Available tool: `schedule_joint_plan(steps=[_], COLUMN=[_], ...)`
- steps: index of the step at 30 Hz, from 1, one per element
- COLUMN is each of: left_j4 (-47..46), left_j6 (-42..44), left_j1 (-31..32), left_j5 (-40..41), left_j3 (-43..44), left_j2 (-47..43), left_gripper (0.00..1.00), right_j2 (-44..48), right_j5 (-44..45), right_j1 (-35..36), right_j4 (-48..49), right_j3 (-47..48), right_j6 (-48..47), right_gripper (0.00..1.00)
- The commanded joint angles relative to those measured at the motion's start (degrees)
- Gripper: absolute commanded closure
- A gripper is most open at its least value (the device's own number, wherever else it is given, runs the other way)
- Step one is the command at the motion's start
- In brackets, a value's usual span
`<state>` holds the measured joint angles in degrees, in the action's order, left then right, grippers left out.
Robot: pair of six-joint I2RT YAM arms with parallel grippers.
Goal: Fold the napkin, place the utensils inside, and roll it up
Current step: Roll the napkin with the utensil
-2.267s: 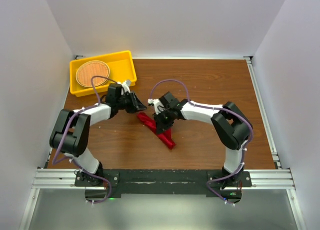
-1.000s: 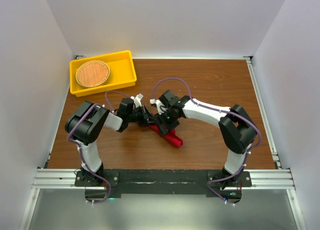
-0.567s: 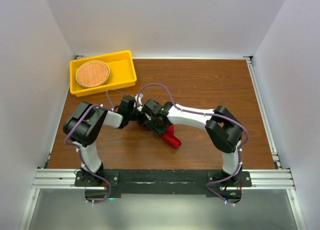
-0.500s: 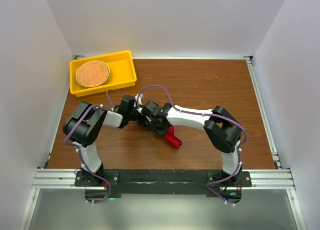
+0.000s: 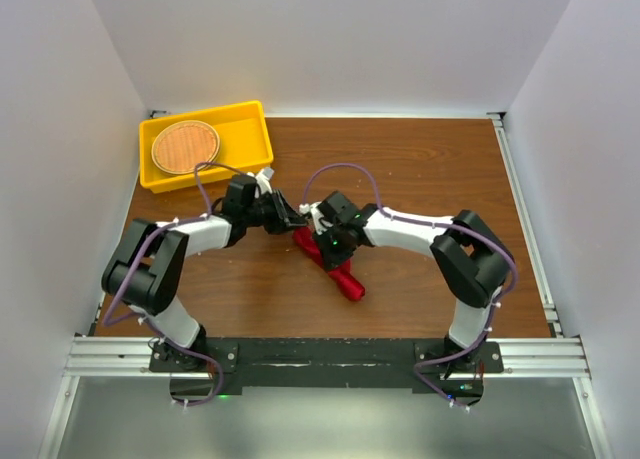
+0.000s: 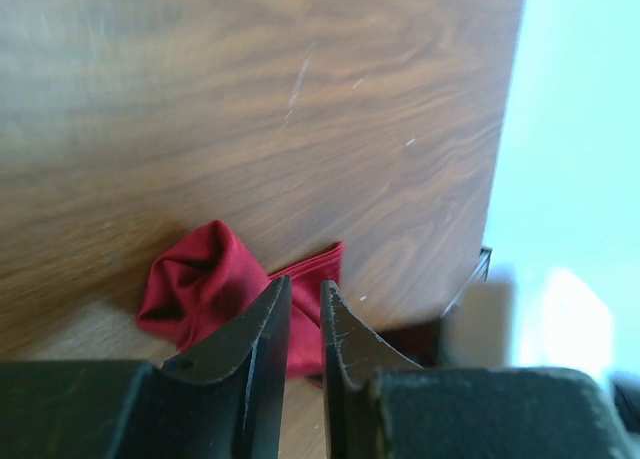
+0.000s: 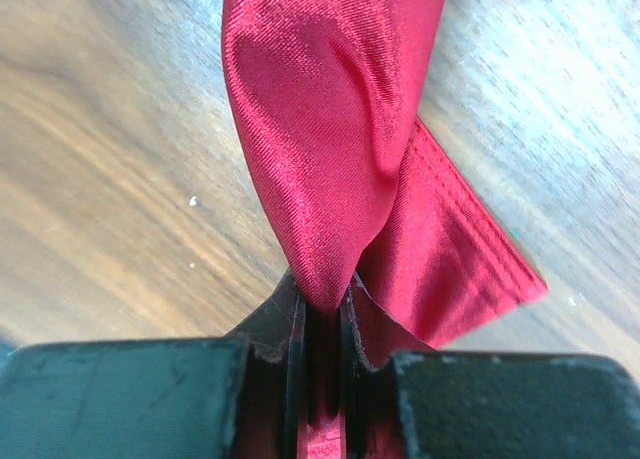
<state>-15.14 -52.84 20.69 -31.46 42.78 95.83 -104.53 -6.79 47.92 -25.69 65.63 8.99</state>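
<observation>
The red napkin (image 5: pixel 343 277) lies bunched into a narrow strip on the brown table (image 5: pixel 420 169), running from the middle towards the near edge. My right gripper (image 5: pixel 324 245) is over its middle. In the right wrist view the right gripper (image 7: pixel 322 301) is shut on a raised fold of the napkin (image 7: pixel 330 129). My left gripper (image 5: pixel 293 221) hovers just left of the napkin's far end. In the left wrist view the left gripper (image 6: pixel 305 297) has a narrow gap between its jaws and nothing in it, and the napkin (image 6: pixel 195 279) lies beyond. No utensils are in view.
A yellow bin (image 5: pixel 250 139) sits at the far left corner with a round woven orange-brown mat (image 5: pixel 185 147) inside. Purple cables loop over both arms. White walls close in the table on three sides.
The right gripper has closed on the napkin's middle and shifted slightly right. The left gripper has closed its jaws a little and moved to the right, off the cloth.
</observation>
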Motion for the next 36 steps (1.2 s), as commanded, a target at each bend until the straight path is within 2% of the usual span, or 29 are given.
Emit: schedule_joint_plan(steps=[1,3,4,7,11,14,15,21,25,28,36], left_j4=[0.8,-0.3,-3.0,-9.6,-14.6,-24.1,-29.0,-39.9,-41.6,-42.4,-39.1], left_j6=[3.2,2.5,1.8,-1.4,-3.8,-8.8,-10.0,-13.2,-12.1,-10.9,-9.1], left_j1=[-1.3,-1.3,-1.2,-0.3,2.9,5.1,5.3,6.9,7.0,7.0,6.9], left_j5=[0.3,-0.2,-1.2,-2.7,-2.9,-3.2,-3.2,-2.6,-1.8,-1.1,-0.9], left_j3=[1.1,0.4,-0.8,-3.3,-3.6,-5.7,-7.1,-8.6,-8.6,-8.0,-6.3], left_j2=[-5.3,-6.1,-6.2,-6.2,-4.4,-1.7,0.0,6.8,10.9,14.7,17.1], left_gripper=[0.77,0.78,0.79,0.81,0.84,0.85,0.85,0.88,0.9,0.92,0.94], right_j2=[-0.3,-1.9,-2.3,-3.8,-5.0,-5.9,-6.1,-7.9,-7.5,-5.6,-3.1], right_j5=[-24.5,-30.5,-35.6,-43.2,-48.7,-50.6,-50.6,-47.0,-43.3,-40.6,-35.7], right_j1=[-7.7,-9.3,-10.6,-13.4,-17.0,-18.2,-18.6,-19.4,-19.5,-19.5,-19.5], right_j4=[7.6,10.4,11.3,16.4,25.0,28.0,28.6,25.9,21.4,16.5,10.3], right_j3=[-3.8,-5.0,-5.3,-7.3,-11.9,-13.8,-14.0,-14.0,-12.5,-11.0,-9.3], right_j6=[-1.5,-2.0,-2.1,0.6,6.2,8.0,8.4,7.1,6.1,4.9,3.3], right_gripper=[1.0,1.0,1.0,1.0,1.0,1.0,1.0,1.0,1.0,0.95,0.82])
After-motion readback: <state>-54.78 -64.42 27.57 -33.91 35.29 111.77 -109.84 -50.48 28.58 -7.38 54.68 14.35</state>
